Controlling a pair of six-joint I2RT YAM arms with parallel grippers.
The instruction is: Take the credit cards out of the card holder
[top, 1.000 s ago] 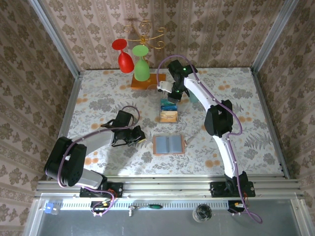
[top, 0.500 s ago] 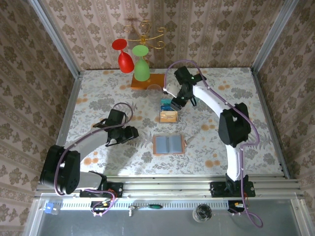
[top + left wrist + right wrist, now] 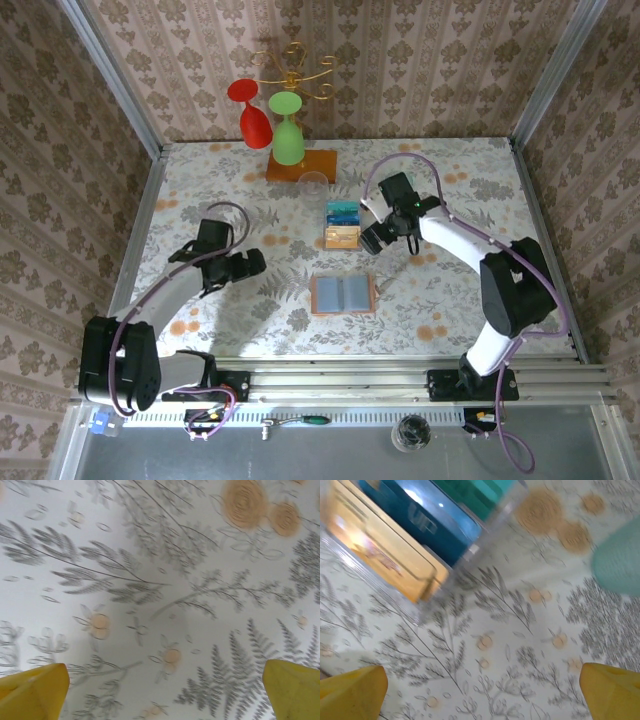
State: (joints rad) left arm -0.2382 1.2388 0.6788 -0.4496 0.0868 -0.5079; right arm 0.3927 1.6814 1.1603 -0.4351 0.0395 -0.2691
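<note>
The card holder point(image 3: 342, 294) lies open and flat at the table's middle, grey-blue pockets up, with a salmon edge. The credit cards point(image 3: 342, 225) lie behind it as a small group, teal-blue ones point(image 3: 343, 212) at the back and a tan-orange one point(image 3: 342, 237) in front. In the right wrist view the tan-orange card point(image 3: 380, 555) and the blue card point(image 3: 420, 520) sit inside a clear tray. My right gripper point(image 3: 371, 239) point(image 3: 480, 690) hangs open just right of the cards, holding nothing. My left gripper point(image 3: 254, 264) point(image 3: 165, 695) is open over bare cloth, well left of the holder.
A glass rack on an orange wooden base point(image 3: 300, 165) stands at the back, carrying a red glass point(image 3: 250, 115) and a green glass point(image 3: 288, 135). A blurred pale teal object point(image 3: 620, 555) lies right of the right gripper. Papered walls close off three sides.
The right arm has swung from behind the cards to their right side, nearer me. The left arm has drawn back to the left, away from the holder. Holder and cards have not moved.
</note>
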